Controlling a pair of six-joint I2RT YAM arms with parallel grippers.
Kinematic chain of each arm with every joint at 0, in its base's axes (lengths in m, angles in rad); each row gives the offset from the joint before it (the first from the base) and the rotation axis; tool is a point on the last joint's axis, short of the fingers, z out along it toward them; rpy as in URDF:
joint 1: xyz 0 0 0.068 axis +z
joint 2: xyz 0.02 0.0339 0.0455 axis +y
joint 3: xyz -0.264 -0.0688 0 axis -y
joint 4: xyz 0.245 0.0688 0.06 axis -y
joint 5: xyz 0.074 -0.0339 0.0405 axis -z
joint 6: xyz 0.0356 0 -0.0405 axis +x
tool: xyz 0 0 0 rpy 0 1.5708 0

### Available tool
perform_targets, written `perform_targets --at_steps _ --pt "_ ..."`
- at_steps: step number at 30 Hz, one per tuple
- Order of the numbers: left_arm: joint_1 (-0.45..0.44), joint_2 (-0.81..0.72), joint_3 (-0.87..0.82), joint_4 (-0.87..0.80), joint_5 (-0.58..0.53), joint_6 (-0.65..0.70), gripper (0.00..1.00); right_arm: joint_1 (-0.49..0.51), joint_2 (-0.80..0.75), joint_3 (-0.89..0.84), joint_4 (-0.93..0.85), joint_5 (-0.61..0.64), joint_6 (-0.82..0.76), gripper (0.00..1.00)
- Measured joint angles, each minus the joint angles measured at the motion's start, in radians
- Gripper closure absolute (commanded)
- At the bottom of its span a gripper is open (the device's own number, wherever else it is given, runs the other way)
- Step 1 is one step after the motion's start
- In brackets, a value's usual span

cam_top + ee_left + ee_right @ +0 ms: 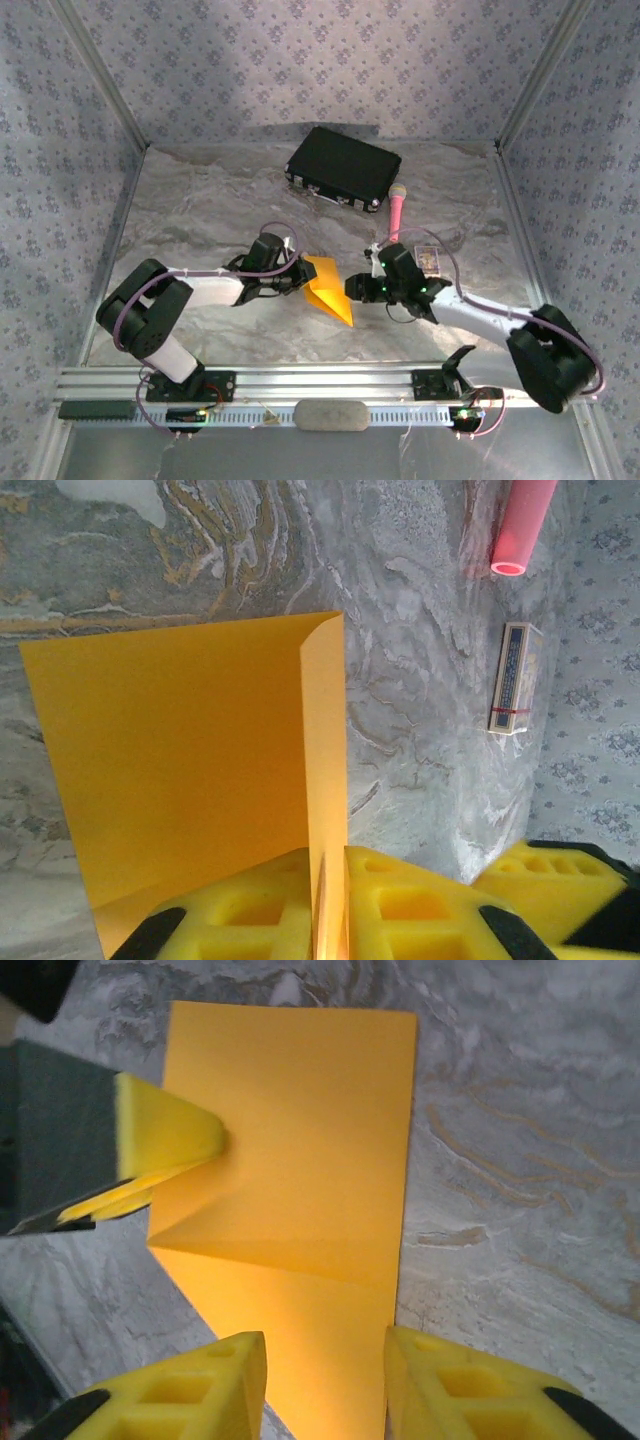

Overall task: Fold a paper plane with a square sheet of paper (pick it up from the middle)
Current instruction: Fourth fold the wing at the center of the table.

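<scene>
The orange-yellow sheet of paper [328, 285] is folded into a pointed wedge between the two grippers at the table's middle. Its point faces the near edge. My left gripper [300, 275] comes in from the left and is shut on it. In the left wrist view its pads [400, 900] pinch an upright folded edge of the paper [180, 770]. My right gripper [352, 287] is at the wedge's right side. In the right wrist view it [325, 1360] stands open, its yellow fingers astride the narrow end of the paper [300, 1160], which shows a diagonal crease.
A black case [343, 167] lies at the back, with a pink microphone [397, 212] beside it. A small card box [428, 257] sits just behind the right arm. Patterned walls and metal frame rails close in the marbled table [200, 210].
</scene>
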Motion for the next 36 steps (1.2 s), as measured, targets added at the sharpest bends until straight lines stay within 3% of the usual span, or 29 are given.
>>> perform_targets --at_steps 7,14,26,36 --pt "0.0 0.0 0.0 -0.001 0.003 0.0 0.86 0.16 -0.207 -0.116 0.039 0.235 -0.151 0.37" --pt "0.0 0.0 0.014 -0.008 0.007 0.001 0.86 0.278 -0.218 -0.168 0.069 0.402 -0.285 0.44" --pt "0.0 -0.002 0.02 -0.027 0.007 0.001 0.86 0.53 0.02 -0.123 0.162 0.686 -0.474 0.53" --pt "0.0 -0.002 0.02 -0.031 0.007 0.001 0.86 0.593 0.196 -0.07 0.228 0.854 -0.528 0.56"
